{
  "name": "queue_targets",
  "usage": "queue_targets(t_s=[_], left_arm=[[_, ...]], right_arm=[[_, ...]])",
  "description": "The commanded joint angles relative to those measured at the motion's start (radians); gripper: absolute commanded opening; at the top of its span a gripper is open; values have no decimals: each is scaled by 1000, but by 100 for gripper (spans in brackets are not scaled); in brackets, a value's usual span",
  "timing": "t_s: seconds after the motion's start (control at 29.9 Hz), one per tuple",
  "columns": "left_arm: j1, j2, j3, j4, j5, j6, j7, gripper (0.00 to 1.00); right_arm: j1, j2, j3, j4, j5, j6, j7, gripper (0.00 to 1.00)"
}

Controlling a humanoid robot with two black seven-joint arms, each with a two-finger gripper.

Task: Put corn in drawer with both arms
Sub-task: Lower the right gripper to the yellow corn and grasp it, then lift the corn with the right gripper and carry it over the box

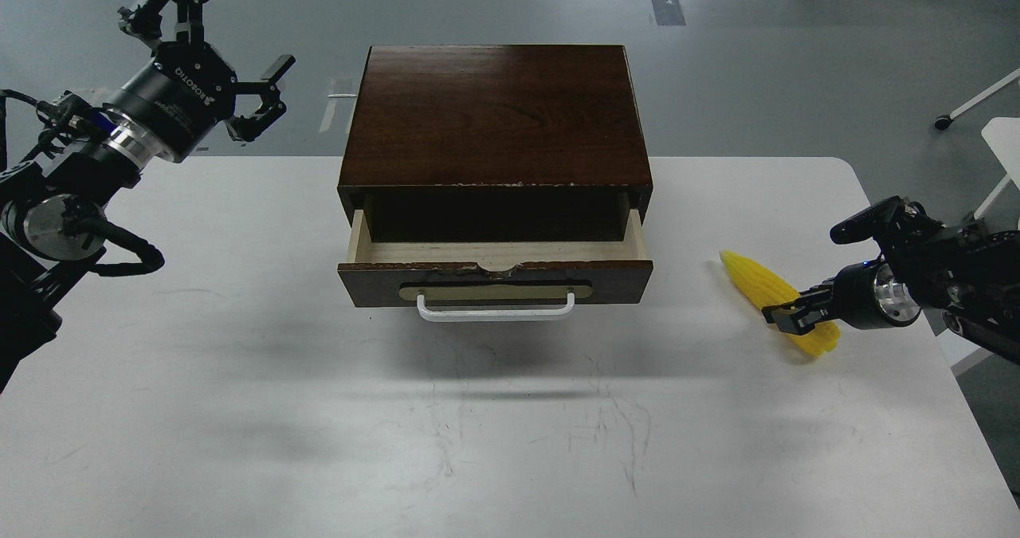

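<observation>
So the drawer [494, 271] is sitting partly pulled out of the dark box [494, 115] in the middle of the white table [239, 410], pale inside showing. The corn [769, 291] is lying on the table well right of it, pointy end aiming toward the box. The right gripper [790, 315] is clamping down on the cob's fat end. The left gripper [211, 60] is hanging up beyond the box's left side, fingers spread wide, holding nothing.
</observation>
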Motion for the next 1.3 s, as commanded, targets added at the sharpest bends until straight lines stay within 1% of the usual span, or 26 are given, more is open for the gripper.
queue_targets(t_s=[0.0, 0.2, 0.43, 0.63, 0.8, 0.97, 1.1, 1.27], left_arm=[[0, -3, 0, 0, 0, 0, 0, 99], [-5, -1, -3, 0, 0, 0, 0, 99], [-5, -3, -6, 0, -1, 0, -2, 99], [-9, -3, -6, 0, -1, 0, -2, 99], [-11, -1, -8, 0, -1, 0, -2, 99], [-6, -1, -8, 0, -1, 0, -3, 99], [-6, -4, -8, 2, -1, 0, -3, 99], [-3, -3, -8, 3, -1, 0, -5, 99]], right_arm=[[29, -22, 3, 10, 0, 0, 0, 0], [169, -65, 1, 79, 2, 5, 0, 0], [335, -54, 0, 125, 2, 15, 0, 0], [447, 16, -2, 125, 2, 63, 0, 0], [555, 128, -8, 111, 3, 87, 0, 0], [684, 227, -53, 97, 6, 97, 0, 0], [727, 245, -53, 119, 14, 97, 0, 0], [738, 273, -53, 203, 14, 95, 0, 0]])
